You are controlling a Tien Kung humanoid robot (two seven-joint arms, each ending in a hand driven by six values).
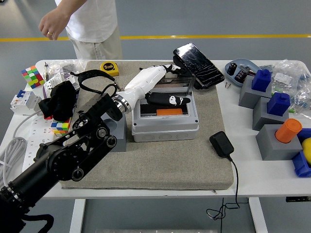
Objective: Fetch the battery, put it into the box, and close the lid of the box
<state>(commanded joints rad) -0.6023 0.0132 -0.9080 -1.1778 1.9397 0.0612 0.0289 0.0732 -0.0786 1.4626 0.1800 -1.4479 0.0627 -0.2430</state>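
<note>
The grey box (165, 127) sits on the felt mat, its dark clear lid (176, 87) standing upright at the back edge. An orange battery (170, 111) lies inside the box. My left hand (171, 83), white with black fingers, reaches over the box from the left. Its fingers (167, 68) stretch over and behind the lid's top edge. Its thumb (171, 100) is spread apart in front of the lid, above the box's inside. The hand holds nothing. My right arm is out of view.
A black flat device (197, 58) leans at the box's back right. A yellow tape measure (109, 68) lies behind the box. A black adapter (221, 144) with its cable lies at front right. Blue and grey blocks (265, 90) stand right; a person (92, 19) stands top left.
</note>
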